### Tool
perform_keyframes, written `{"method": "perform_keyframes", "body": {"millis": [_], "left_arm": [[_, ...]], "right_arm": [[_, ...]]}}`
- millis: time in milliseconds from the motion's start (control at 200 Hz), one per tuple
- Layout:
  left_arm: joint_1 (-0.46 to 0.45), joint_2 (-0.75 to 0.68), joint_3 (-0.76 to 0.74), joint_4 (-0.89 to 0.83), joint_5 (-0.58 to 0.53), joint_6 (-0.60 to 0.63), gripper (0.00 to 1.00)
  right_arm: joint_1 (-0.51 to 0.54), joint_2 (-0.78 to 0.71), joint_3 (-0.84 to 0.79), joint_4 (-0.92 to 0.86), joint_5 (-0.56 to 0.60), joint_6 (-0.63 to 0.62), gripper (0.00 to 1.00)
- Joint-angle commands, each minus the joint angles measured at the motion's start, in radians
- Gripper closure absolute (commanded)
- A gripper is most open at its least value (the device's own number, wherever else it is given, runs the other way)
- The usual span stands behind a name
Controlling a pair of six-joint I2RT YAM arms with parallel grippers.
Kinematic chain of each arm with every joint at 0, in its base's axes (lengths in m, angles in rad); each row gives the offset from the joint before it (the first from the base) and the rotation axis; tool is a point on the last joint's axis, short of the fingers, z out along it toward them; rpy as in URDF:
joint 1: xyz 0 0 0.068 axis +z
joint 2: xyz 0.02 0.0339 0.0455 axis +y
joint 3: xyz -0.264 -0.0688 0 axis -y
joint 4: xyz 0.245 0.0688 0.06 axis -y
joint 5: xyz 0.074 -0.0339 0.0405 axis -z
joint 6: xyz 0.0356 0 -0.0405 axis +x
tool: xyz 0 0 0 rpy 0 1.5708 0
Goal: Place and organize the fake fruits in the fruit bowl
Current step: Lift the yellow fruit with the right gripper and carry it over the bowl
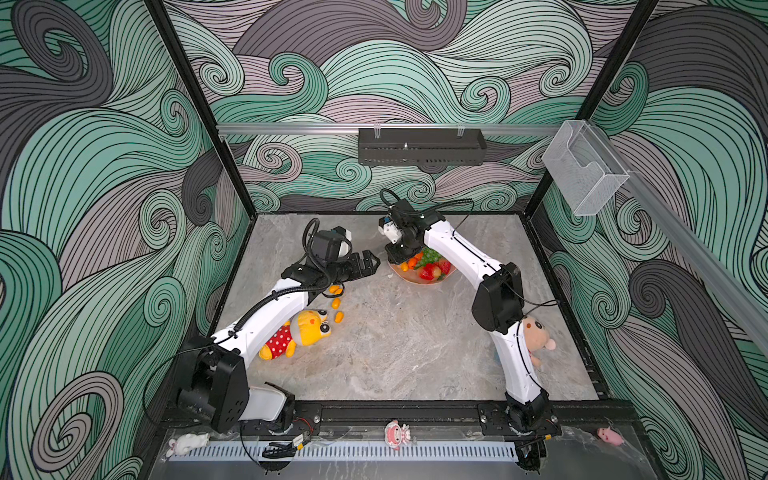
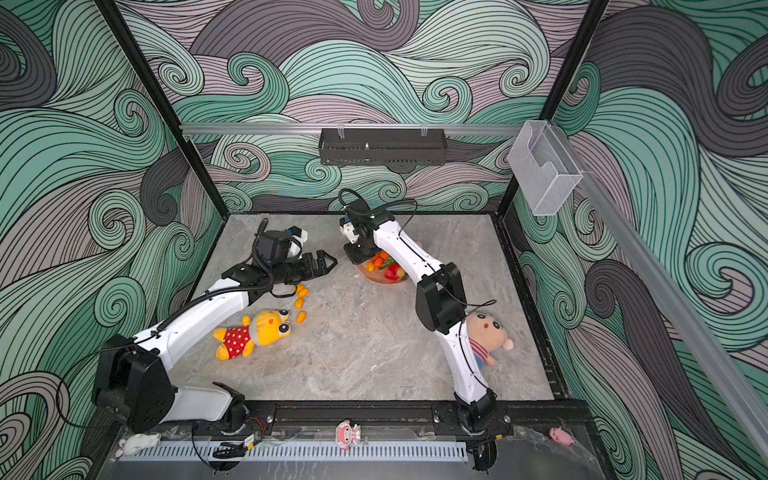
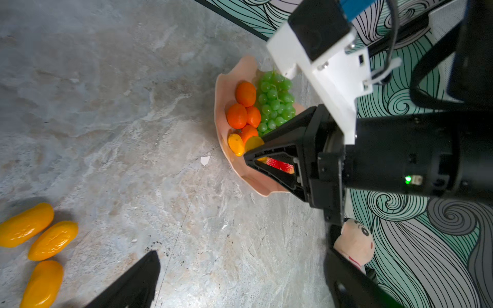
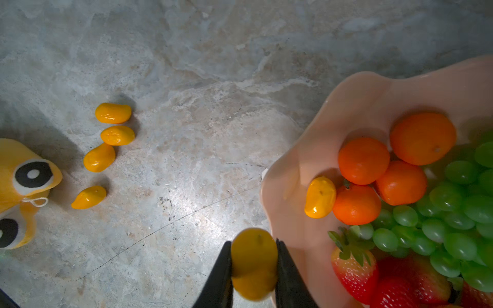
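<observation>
While the left hand (image 1: 373,264) gapes (slanting down), the right hand (image 4: 253,242) — pointing down — pinches a kumquat (image 4: 253,264) at the fruit bowl (image 4: 357,90).

Up high at the near edge for both top views, tilted down over the whole table (image 1: 395,353). From left wrist: close-ish, looking right at the fruit bowl (image 3: 222,90). From right wrist: way closer, down on that same bowl's left rim.
</observation>
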Motion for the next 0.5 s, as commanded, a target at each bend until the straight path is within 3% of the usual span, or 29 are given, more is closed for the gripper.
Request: {"method": "perform_keyframes", "body": {"millis": [0, 250, 495], "left_arm": [[-0.032, 0.052, 0.061, -0.019, -0.009, 0.033, 0.01], [-0.091, 0.149, 0.134, -0.031, -0.023, 0.054, 0.01], [-0.119, 0.21, 0.178, -0.044, -0.025, 0.07, 0.01]], "right_arm": [[-0.016, -0.013, -0.027, -0.006, 0.054, 0.018, 0.77], [-0.042, 0.016, -0.046, -0.009, 0.135, 0.041, 0.78], [-0.055, 0.055, -0.046, -0.01, 0.142, 0.047, 0.78]]}}
